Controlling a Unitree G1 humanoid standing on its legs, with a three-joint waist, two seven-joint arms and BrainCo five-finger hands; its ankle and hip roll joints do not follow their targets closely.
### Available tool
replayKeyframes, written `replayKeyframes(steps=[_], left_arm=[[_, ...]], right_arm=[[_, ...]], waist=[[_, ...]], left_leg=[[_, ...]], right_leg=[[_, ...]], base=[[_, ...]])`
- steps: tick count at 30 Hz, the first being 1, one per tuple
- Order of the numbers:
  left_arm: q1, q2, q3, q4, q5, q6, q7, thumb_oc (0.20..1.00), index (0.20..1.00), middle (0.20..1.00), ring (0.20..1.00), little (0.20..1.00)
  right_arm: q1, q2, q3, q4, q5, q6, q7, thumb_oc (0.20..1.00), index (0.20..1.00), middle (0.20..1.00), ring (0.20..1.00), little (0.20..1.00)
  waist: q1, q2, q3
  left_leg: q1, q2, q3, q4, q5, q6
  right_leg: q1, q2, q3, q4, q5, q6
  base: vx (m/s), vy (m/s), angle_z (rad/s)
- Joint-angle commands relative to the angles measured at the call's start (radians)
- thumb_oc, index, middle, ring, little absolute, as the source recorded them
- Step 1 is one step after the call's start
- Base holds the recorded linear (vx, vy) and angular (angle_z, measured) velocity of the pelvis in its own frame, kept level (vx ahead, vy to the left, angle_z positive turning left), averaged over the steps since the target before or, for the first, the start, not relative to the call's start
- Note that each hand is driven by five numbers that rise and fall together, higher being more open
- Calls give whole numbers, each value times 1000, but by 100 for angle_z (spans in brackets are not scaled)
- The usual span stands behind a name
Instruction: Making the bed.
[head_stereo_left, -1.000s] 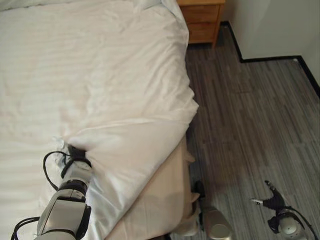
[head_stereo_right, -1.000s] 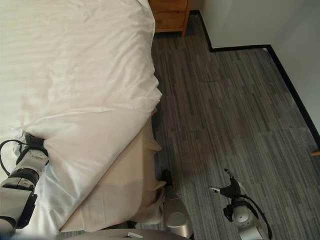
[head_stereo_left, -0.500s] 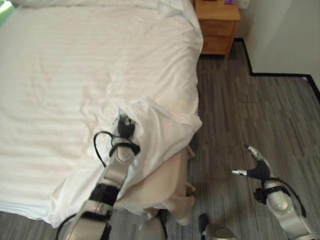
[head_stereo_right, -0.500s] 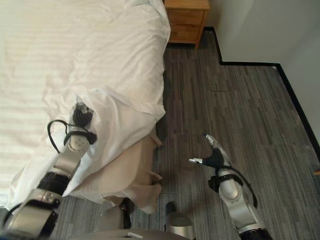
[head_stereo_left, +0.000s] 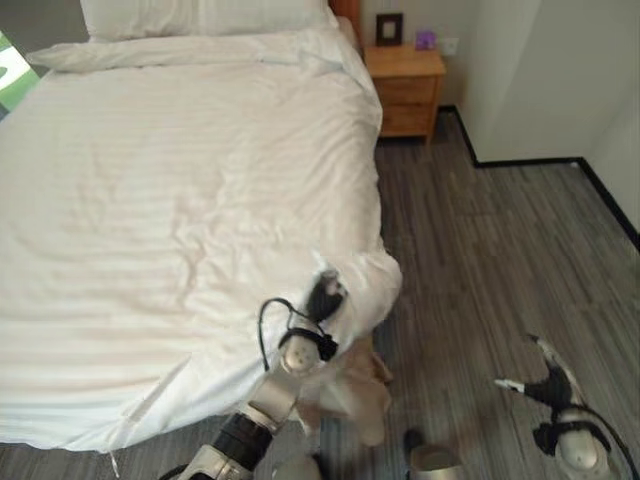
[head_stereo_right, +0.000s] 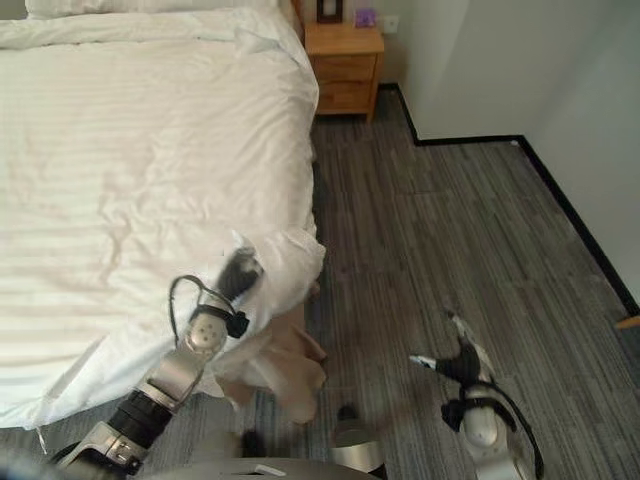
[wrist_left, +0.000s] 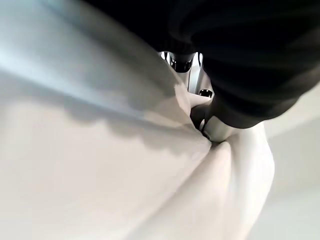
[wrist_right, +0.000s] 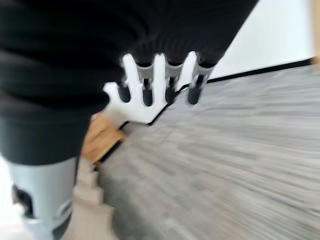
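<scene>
A white striped duvet (head_stereo_left: 180, 190) lies spread over the bed, smooth up to the pillows (head_stereo_left: 200, 15) at the head. My left hand (head_stereo_left: 324, 296) is at the bed's near right corner, its fingers curled into the duvet's corner (head_stereo_left: 375, 285), which bulges over the edge. In the left wrist view the white cloth (wrist_left: 150, 175) is bunched between the thumb and the fingers (wrist_left: 192, 75). The beige bed base (head_stereo_left: 355, 395) shows below that corner. My right hand (head_stereo_left: 548, 380) hangs over the floor to the right, fingers (wrist_right: 165, 82) straight and holding nothing.
A wooden nightstand (head_stereo_left: 405, 85) stands by the head of the bed against the wall. Grey plank flooring (head_stereo_left: 490, 260) runs along the bed's right side, bounded by white walls with a dark skirting (head_stereo_left: 525, 160). A green item (head_stereo_left: 12, 65) shows at the far left.
The view has pulled back, showing the whole bed. My left hand has carried the duvet's folded-back corner outward to the bed's near right corner, covering most of the beige base. The right hand rose higher.
</scene>
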Motion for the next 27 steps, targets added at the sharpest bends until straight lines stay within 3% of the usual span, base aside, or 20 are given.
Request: replayKeyframes(steps=[1, 4, 6, 7, 9, 10, 12, 15, 16, 20, 21, 23, 24, 25, 27], left_arm=[[15, -81, -106, 85, -127, -34, -132, 1000, 1000, 1000, 1000, 1000], [24, -105, -173, 161, -174, -20, -221, 1000, 1000, 1000, 1000, 1000], [0, -112, -278, 200, -137, -21, -312, 1000, 1000, 1000, 1000, 1000], [-2, -113, -279, 203, -136, -22, -313, 1000, 1000, 1000, 1000, 1000], [1, -127, -315, 228, -231, -20, -341, 1000, 1000, 1000, 1000, 1000], [-25, -135, -336, 234, -258, -36, -330, 1000, 1000, 1000, 1000, 1000], [-29, -136, -347, 228, -272, -40, -334, 1000, 1000, 1000, 1000, 1000], [-27, -141, -360, 210, -412, -22, -358, 1000, 1000, 1000, 1000, 1000], [-39, -124, -345, 131, -560, -28, -369, 1000, 1000, 1000, 1000, 1000], [-16, -28, -285, -54, -739, -23, -385, 1000, 1000, 1000, 1000, 1000], [36, 45, -200, -143, -832, 3, -410, 1000, 1000, 1000, 1000, 1000], [177, 174, -38, -301, -941, -38, -386, 1000, 1000, 1000, 1000, 1000], [257, 208, 47, -349, -972, -48, -368, 1000, 1000, 1000, 1000, 1000], [312, 220, 96, -371, -970, -50, -364, 1000, 1000, 1000, 1000, 1000], [379, 203, 258, -346, -947, -81, -288, 1000, 1000, 1000, 1000, 1000]], right_arm=[[-28, 7, -54, 49, 56, 41, -87, 1000, 1000, 1000, 1000, 1000], [-21, 7, -79, 109, 67, 64, -98, 1000, 1000, 1000, 1000, 1000], [-20, 5, -88, 130, 60, 79, -93, 1000, 1000, 1000, 1000, 1000], [-21, 7, -90, 131, 60, 79, -93, 1000, 1000, 1000, 1000, 1000], [-57, -7, -88, 142, 20, 94, -97, 1000, 1000, 1000, 1000, 1000], [-89, -16, -76, 159, -6, 100, -103, 1000, 1000, 1000, 1000, 1000], [-98, -21, -74, 167, -12, 100, -103, 1000, 1000, 1000, 1000, 1000], [-129, -43, -76, 191, -33, 115, -113, 1000, 1000, 1000, 1000, 1000], [-156, -58, -85, 214, -42, 130, -127, 1000, 1000, 1000, 1000, 1000], [-203, -75, -100, 226, -53, 146, -135, 1000, 1000, 1000, 1000, 1000], [-213, -88, -113, 201, -61, 152, -131, 1000, 1000, 1000, 1000, 1000], [-246, -98, -125, 147, -52, 131, -113, 1000, 1000, 1000, 1000, 1000], [-266, -93, -108, 97, -50, 115, -85, 896, 896, 896, 896, 896], [-263, -83, -106, 66, -42, 97, -60, 200, 200, 200, 200, 200], [-306, -88, -71, -7, -10, 47, -24, 200, 200, 200, 200, 200]], waist=[[-29, 30, -43], [-40, 29, -39], [-50, 13, -19], [-47, 13, -20], [-58, -2, 6], [-64, -8, 17], [-62, -7, 18], [-40, -12, 12], [-18, -21, -8], [11, -28, -26], [25, -28, -28], [64, -23, -35], [77, -30, -38], [85, -34, -41], [114, -40, -46]], left_leg=[[191, 6, 16, -248, 76, 41], [202, 1, 26, -320, 90, 43], [196, -25, 12, -374, 91, 58], [194, -27, 12, -374, 91, 60], [171, -48, 27, -374, 88, 71], [151, -55, 22, -374, 93, 81], [148, -60, 26, -374, 94, 87], [131, -71, 36, -374, 101, 99], [128, -83, 36, -374, 98, 97], [133, -87, 44, -374, 97, 100], [139, -88, 42, -374, 95, 103], [149, -89, 35, -374, 90, 107], [148, -90, 31, -374, 98, 105], [147, -90, 26, -374, 100, 104], [151, -87, 12, -374, 105, 99]], right_leg=[[-88, 93, -65, -16, -11, -20], [-110, 84, -74, 3, 4, -6], [-169, 70, -71, 59, 41, 28], [-174, 68, -69, 63, 41, 30], [-245, 56, -32, 111, 93, 84], [-262, 63, 31, 113, 92, 99], [-262, 64, 60, 116, 85, 100], [-219, 50, 72, 96, 67, 89], [-183, 35, 58, 12, 81, 86], [-144, 22, 41, -59, 110, 91], [-134, 22, 44, -70, 115, 92], [-115, 19, 46, -75, 113, 90], [-113, 18, 46, -75, 115, 85], [-110, 17, 42, -78, 112, 81], [-89, 16, 22, -92, 103, 70]], base=[[-173, 182, 55], [-165, 203, 30], [-241, 221, 22], [-237, 182, 23], [-320, 228, 1], [-242, 166, -14], [-147, 110, -18], [-126, 58, -8], [-42, 0, -31], [2, -10, -12], [40, -25, 2], [36, -28, -14], [17, -41, -20], [18, -47, -13], [35, -47, 36]])
